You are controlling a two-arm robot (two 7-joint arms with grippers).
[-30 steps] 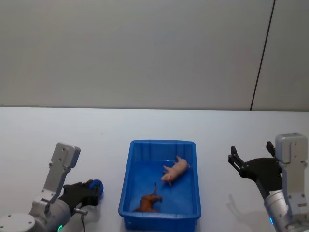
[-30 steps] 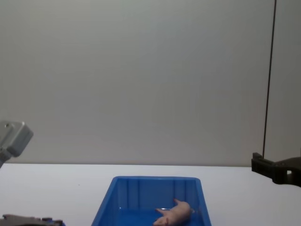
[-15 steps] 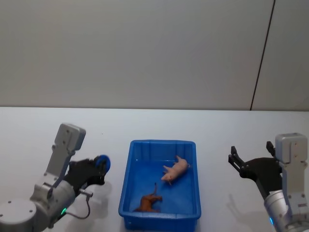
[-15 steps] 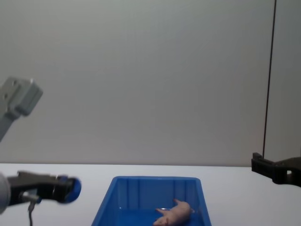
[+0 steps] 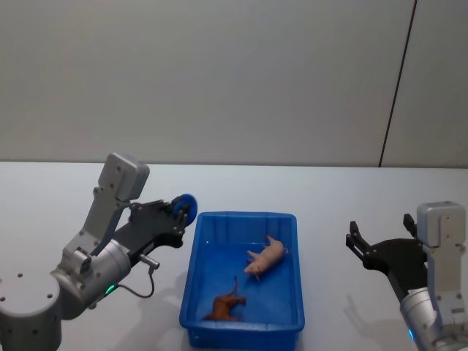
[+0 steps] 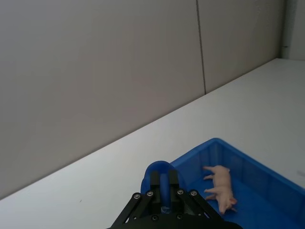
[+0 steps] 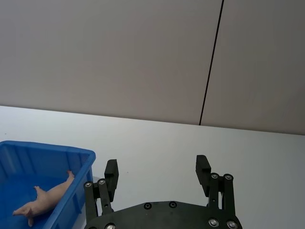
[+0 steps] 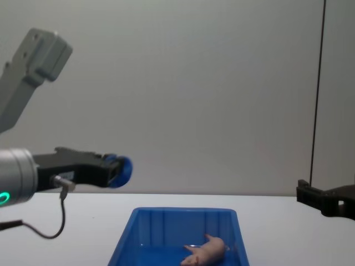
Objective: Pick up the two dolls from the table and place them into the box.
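Your left gripper (image 5: 183, 207) has climbed steadily over the last second, from low beside the near-left corner of the bright blue plastic box (image 5: 191, 281) up to a spot above and just outside its far-left corner. Its black fingers sit narrow, pressed together on a small round blue thing (image 5: 185, 204) at their tips; you cannot tell what that thing is. In the left wrist view the same blue shape (image 6: 157, 172) shows between the fingers (image 6: 171, 181).

Both dolls already lie inside the box: the pale pink pig-like doll (image 5: 265, 257) on its side toward the far right, the reddish-brown animal doll (image 5: 225, 306) near the front wall. By my reading the placing is still under way, and this lift looks like a carry toward the box rather than a retreat.

Your right gripper (image 5: 382, 245) has not shifted; it hangs over the plain white surface (image 5: 329, 197) to the right of the box, jaws spread wide and empty.

No brand, label or writing is readable anywhere.
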